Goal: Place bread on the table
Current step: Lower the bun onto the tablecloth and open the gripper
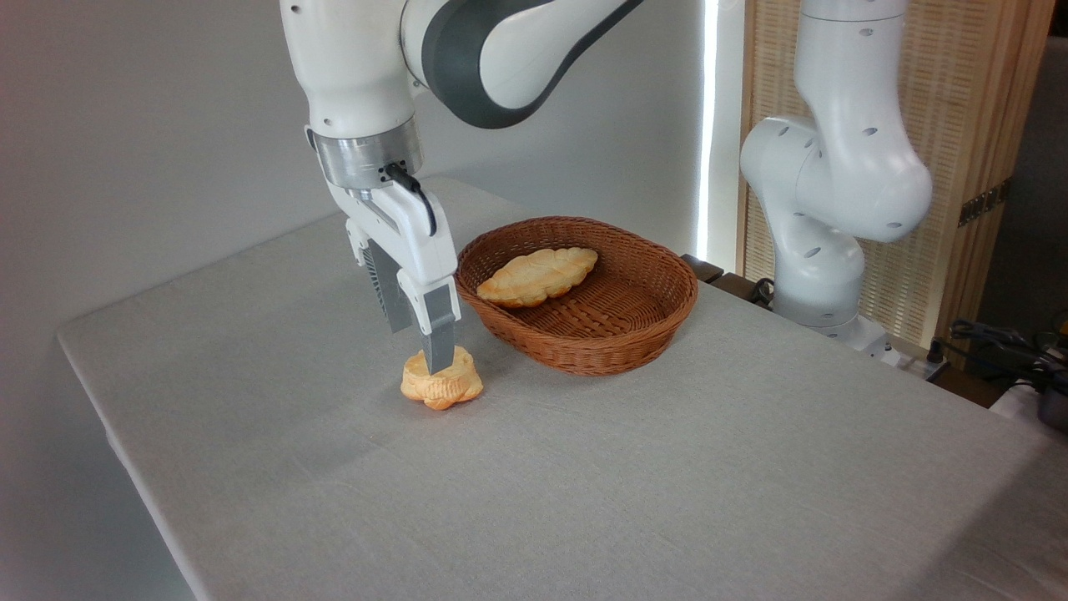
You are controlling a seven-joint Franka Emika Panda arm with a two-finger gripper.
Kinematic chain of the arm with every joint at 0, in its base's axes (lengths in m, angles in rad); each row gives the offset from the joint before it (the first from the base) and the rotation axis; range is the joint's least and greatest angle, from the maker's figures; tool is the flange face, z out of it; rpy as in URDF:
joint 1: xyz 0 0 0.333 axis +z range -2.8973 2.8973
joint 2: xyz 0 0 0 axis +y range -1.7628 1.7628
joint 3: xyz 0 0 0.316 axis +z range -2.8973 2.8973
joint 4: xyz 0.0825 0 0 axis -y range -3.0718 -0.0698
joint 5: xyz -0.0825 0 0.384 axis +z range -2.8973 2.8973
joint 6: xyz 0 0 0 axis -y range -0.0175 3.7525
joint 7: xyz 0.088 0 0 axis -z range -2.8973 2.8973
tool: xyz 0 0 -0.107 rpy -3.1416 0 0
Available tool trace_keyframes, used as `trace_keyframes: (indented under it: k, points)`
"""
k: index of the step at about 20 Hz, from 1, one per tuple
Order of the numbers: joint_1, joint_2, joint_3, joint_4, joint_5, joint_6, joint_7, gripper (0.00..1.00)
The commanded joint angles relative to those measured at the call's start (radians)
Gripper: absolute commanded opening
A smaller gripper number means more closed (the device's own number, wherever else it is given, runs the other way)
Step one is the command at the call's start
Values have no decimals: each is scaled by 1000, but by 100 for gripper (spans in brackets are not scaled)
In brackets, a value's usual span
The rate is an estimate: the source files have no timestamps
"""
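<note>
1. The bread (441, 386), a small round golden bun with a lumpy edge, sits on the table (584, 484), on the grey-beige cloth, left of centre.
2. The gripper (435, 361) points straight down onto the bun; the near grey finger (438, 334) is above the bun, not touching it, while the far finger is plainly visible to its left.
3. The fingers are open, not clenched on the bun.
4. A brown wicker basket (634, 334) stands near the bun at about 2 o'clock from it, apart from it.
5. A longer braided loaf (538, 275) lies inside the basket, towards its 10 o'clock side.
6. The white arm (367, 75) comes down from 12 o'clock above the bun.
</note>
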State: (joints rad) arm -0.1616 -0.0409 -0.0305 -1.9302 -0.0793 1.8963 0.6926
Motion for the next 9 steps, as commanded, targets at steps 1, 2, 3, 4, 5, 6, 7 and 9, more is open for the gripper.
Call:
trace_keyframes:
  k: [1, 2, 3, 4, 5, 6, 7, 9]
  points:
    - [42, -5, 1, 8, 1, 36, -24, 100]
    - [51, -5, 1, 8, 3, 44, -21, 100]
    - [56, -5, 1, 8, 3, 44, -24, 100]
    - [57, -5, 1, 8, 3, 44, -24, 100]
    - [57, -5, 1, 8, 3, 46, -24, 100]
    - [57, -5, 3, 8, 3, 46, -24, 100]
    - [59, -2, 3, 8, 3, 46, -24, 100]
    - [57, 4, 20, 8, 3, 46, -22, 100]
